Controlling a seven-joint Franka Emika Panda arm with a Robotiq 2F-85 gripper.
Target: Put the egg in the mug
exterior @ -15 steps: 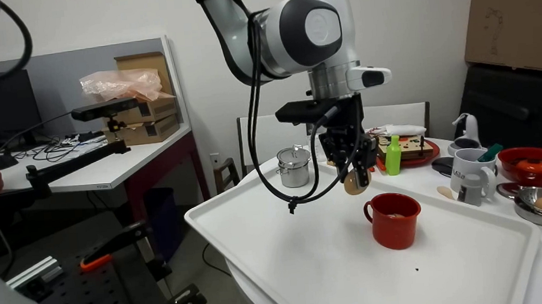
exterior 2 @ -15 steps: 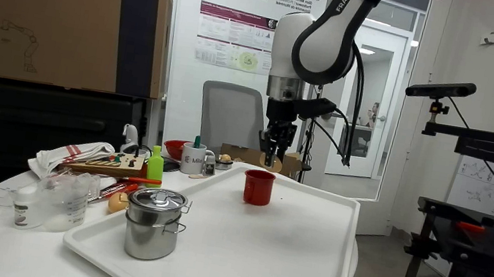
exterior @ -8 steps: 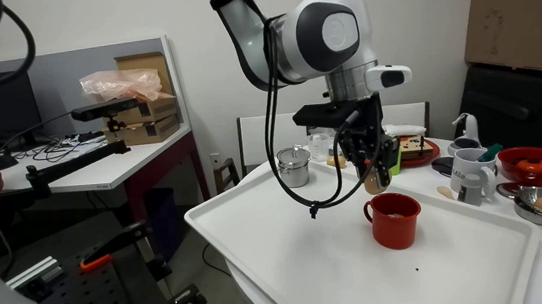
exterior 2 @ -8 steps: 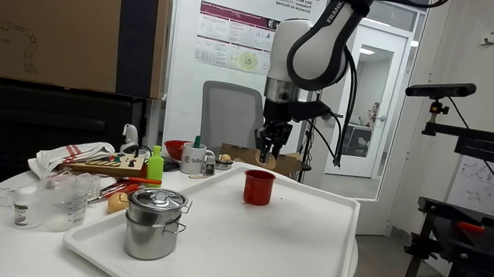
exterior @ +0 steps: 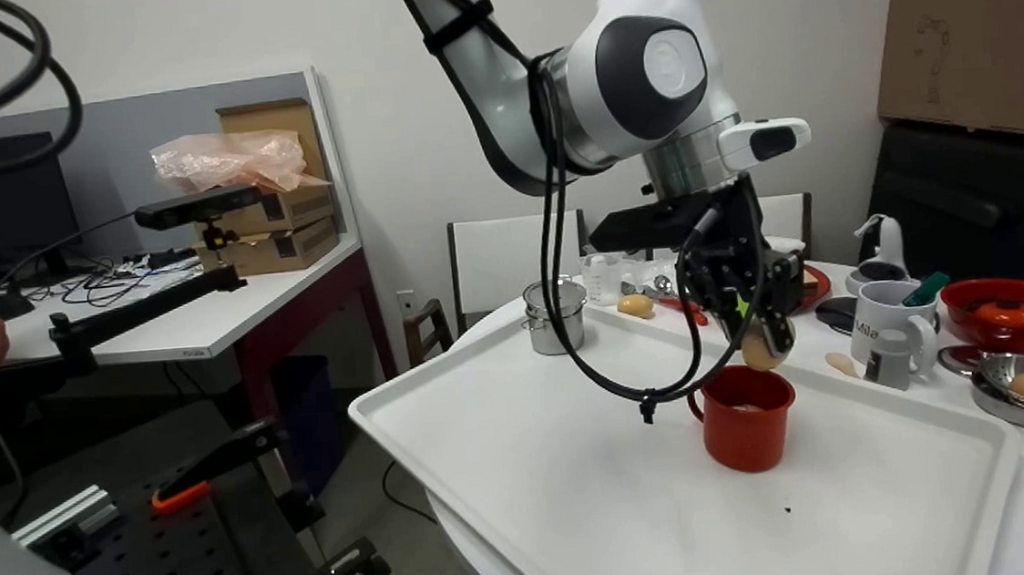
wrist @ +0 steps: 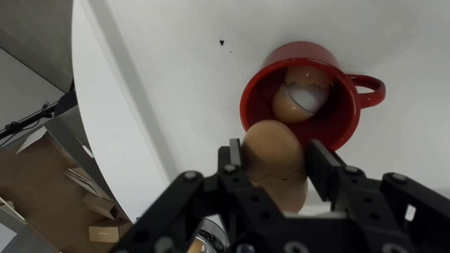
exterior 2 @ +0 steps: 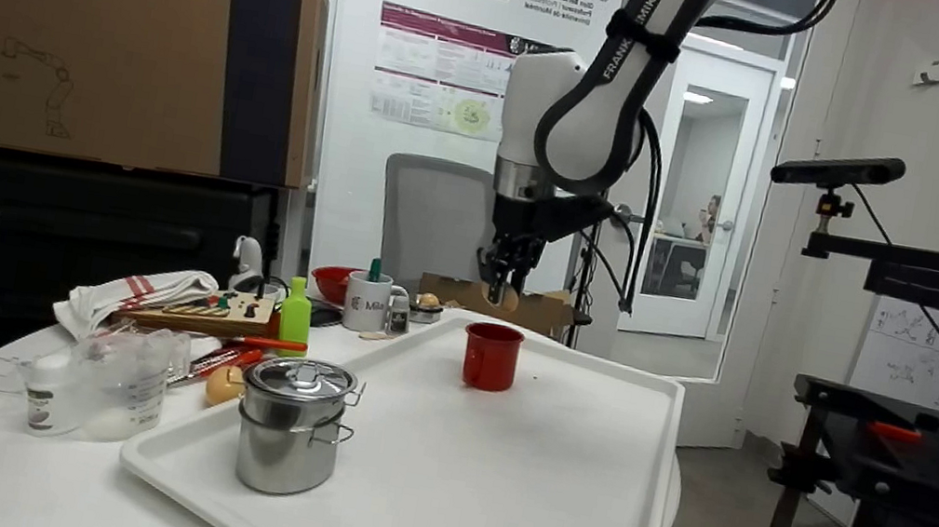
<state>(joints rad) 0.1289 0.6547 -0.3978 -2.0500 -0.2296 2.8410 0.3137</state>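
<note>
White-and-grey jointed robot arm (exterior: 633,86) slants downward from above. Silver cylindrical wrist (exterior: 692,162) stands slightly tilted in an exterior view. Black two-fingered mechanical claw (wrist: 276,151) points down, flat fingers (wrist: 323,172) partly apart, engaged in a grip.

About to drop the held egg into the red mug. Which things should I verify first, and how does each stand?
1. The gripper is closed on the egg: ok.
2. The mug stands upright on the tray: ok.
3. Egg centred over the opening: not ok, it seems; the wrist view shows it across the rim.
4. Mug free inside: not ok; a parted eggshell with white showing lies in it.
5. Room for the egg beside that eggshell: cannot tell.
</note>
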